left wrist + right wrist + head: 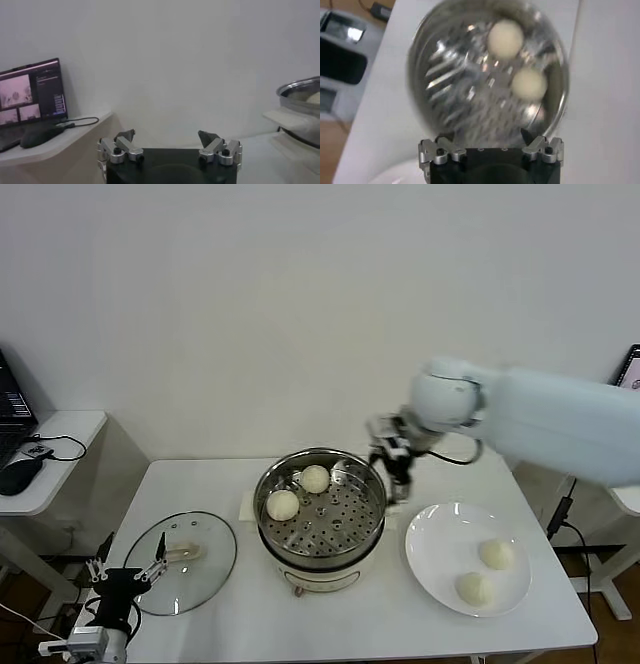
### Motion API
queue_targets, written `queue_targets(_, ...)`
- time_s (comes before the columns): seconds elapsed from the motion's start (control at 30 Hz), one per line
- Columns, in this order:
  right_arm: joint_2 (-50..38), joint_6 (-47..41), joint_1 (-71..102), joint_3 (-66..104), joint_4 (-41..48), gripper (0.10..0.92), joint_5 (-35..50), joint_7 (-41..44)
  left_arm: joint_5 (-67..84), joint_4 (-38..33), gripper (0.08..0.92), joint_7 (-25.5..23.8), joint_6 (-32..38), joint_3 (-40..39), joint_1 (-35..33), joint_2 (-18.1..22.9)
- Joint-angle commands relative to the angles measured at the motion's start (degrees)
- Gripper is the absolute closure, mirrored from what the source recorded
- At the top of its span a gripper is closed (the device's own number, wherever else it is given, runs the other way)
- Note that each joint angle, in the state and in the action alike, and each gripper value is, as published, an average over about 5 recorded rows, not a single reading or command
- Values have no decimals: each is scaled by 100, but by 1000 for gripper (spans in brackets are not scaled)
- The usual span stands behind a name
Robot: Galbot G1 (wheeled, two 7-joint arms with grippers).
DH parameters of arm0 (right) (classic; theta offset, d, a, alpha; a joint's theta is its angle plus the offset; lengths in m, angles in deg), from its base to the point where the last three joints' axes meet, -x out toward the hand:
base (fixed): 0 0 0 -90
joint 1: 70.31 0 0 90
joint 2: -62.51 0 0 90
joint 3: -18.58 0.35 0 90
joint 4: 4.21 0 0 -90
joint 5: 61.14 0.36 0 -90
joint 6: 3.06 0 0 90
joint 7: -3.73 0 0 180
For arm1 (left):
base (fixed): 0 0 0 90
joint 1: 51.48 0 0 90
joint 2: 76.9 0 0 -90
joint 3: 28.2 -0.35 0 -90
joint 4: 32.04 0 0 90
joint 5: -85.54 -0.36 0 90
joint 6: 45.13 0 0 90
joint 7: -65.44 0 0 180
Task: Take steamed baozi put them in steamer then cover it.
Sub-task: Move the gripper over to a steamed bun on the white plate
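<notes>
No legible text, label, brand or number anywhere. Laptop screen (31, 92) shows windows, lettering too small to read.

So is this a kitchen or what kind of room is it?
Probably a robot test room, not a real kitchen: a plain white table against a bare wall holds a shiny steel steamer, and an open black laptop with a black mouse sits on a side desk.

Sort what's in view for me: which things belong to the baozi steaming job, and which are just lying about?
Job:
- two baozi in steamer
- two baozi on plate
- steamer
- glass cover, flat on the table
- white plate
- right gripper, open beside the steamer
- left gripper, open, idle by the cover

Lying about:
- laptop
- mouse
</notes>
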Motion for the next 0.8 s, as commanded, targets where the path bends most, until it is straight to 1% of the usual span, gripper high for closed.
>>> queue_targets(0.03, -1903, 507, 244, -126, -956, 202, -1053, 353, -15, -15, 177, -5, -10, -15, -22, -17)
queue_targets(0.17, -2396, 682, 1174, 373, -1038, 203, -1552, 296, -31, -20, 177, -6, -22, -8, -41, -7)
queue_targets(0.33, -2746, 907, 3307, 1911, -903, 203, -2178, 162, -81, 11, 177, -7, -31, -37, -47, 26)
queue_targets(0.53, -2559, 968, 5062, 3381, -555, 203, -2447, 73, -106, 21, 177, -2, -80, -10, -34, 53)
queue_targets(0.8, -2013, 990, 5618, 3792, -106, 203, -2676, -4, -119, 35, 177, -2, -100, 40, -50, 96)
